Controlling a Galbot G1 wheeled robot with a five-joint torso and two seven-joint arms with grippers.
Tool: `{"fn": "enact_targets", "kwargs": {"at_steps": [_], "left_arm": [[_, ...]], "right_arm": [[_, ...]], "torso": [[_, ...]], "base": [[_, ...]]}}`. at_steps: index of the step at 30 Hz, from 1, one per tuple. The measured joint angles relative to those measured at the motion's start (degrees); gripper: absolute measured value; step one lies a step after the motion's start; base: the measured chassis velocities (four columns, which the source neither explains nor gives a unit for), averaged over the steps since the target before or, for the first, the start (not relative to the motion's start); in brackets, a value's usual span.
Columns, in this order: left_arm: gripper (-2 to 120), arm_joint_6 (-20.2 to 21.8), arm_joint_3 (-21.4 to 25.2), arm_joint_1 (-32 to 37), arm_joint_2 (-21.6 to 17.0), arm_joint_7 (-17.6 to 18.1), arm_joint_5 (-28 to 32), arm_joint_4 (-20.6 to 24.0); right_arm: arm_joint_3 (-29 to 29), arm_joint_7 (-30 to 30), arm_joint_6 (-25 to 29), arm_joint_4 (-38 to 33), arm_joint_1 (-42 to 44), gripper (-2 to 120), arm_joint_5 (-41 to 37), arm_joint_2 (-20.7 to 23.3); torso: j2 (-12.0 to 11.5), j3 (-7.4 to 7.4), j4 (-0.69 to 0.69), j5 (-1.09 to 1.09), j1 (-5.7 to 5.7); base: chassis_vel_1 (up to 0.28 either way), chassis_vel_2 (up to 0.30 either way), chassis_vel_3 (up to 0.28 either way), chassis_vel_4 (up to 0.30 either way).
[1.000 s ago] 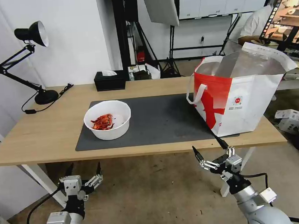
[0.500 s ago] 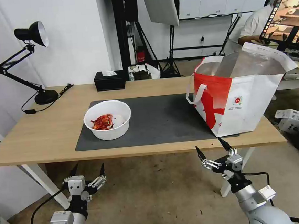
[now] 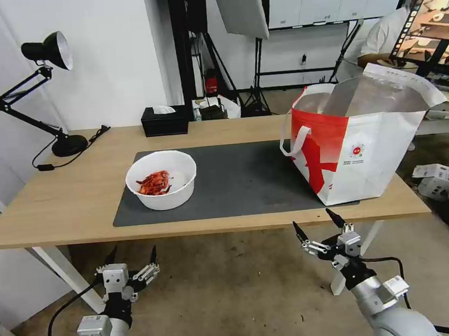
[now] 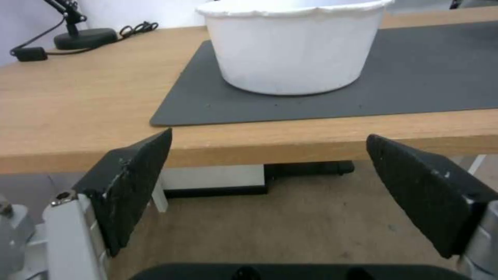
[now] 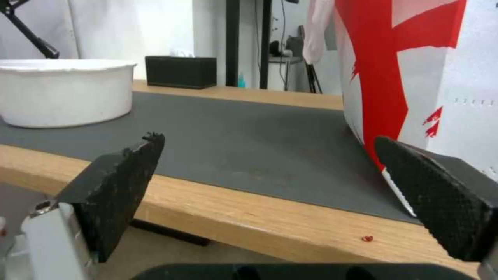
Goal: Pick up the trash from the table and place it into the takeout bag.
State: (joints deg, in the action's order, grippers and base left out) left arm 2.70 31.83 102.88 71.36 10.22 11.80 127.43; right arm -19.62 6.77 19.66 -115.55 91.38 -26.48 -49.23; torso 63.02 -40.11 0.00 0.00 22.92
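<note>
Light-wood desk (image 3: 56, 202) carries a matte dark grey mat (image 3: 246, 182). White round bowl (image 3: 161, 179) with red scraps sits at the mat's left end; glossy red-and-white takeout bag (image 3: 358, 152), foil-lined, round logo unreadable, at its right. Left claw (image 3: 130, 257) and right claw (image 3: 316, 222) hang spread below the desk's front edge, empty.

Takeout bag (image 5: 415, 74) wholly in frame; inside of bowl (image 4: 293, 42) visible.

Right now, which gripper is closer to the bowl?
The left gripper, open below the table edge in front of the white bowl. The right gripper hangs near the red-and-white bag.
</note>
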Motion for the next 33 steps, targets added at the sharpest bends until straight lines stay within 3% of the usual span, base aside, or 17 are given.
{"fn": "enact_targets", "kwargs": {"at_steps": [15,19,22,23,26,27,30,31,33], "left_arm": [[100,0.0,0.2,-1.0,-0.9,0.2,0.4,-0.2],[100,1.9,1.0,-4.2,-2.7,1.1,3.4,1.2],[100,6.6,2.2,-10.9,-7.1,3.8,11.2,2.3],[100,6.6,2.2,-10.9,-7.1,3.8,11.2,2.3],[100,10.8,4.1,-16.2,-13.5,6.6,20.5,2.6],[100,10.8,4.1,-16.2,-13.5,6.6,20.5,2.6],[100,14.0,4.9,-21.5,-20.6,8.8,29.9,0.7],[100,14.0,4.9,-21.5,-20.6,8.8,29.9,0.7],[100,16.2,4.5,-25.8,-24.2,9.8,37.6,-1.5]], "right_arm": [[0.1,0.0,0.0,0.0,0.0,100,0.0,0.0],[0.1,0.1,0.0,0.0,-0.1,100,0.0,0.0],[0.1,0.1,0.0,0.0,-0.1,100,0.0,0.0],[0.1,0.1,0.0,0.0,-0.1,100,0.0,0.0],[0.1,0.1,0.0,0.0,-0.1,100,0.0,0.0],[0.1,0.1,0.0,0.0,-0.1,100,0.0,0.0],[0.1,0.0,0.0,0.0,-0.1,100,0.0,0.0],[0.1,0.0,0.0,0.0,-0.1,100,0.0,0.0],[0.1,0.0,0.0,0.0,-0.1,100,0.0,0.0]], "torso": [[0.0,0.0,0.0,0.0,0.0],[0.0,0.0,0.01,0.0,0.0],[0.0,0.0,-0.02,-0.01,0.0],[0.0,0.0,-0.02,-0.01,0.0],[0.0,0.0,-0.01,0.0,0.01],[0.0,0.0,-0.01,0.0,0.01],[0.0,0.0,-0.01,-0.01,0.01],[0.0,0.0,-0.01,-0.01,0.01],[0.0,0.0,0.01,-0.02,0.01]], "base": [[0.0,0.0,0.0,0.0],[0.0,0.0,0.0,0.0],[0.0,0.0,0.0,0.0],[0.0,0.0,0.0,0.0],[0.0,0.0,0.0,0.0],[0.0,0.0,0.0,0.0],[0.0,0.0,0.0,0.0],[0.0,0.0,0.0,0.0],[0.0,0.0,0.0,0.0]]}}
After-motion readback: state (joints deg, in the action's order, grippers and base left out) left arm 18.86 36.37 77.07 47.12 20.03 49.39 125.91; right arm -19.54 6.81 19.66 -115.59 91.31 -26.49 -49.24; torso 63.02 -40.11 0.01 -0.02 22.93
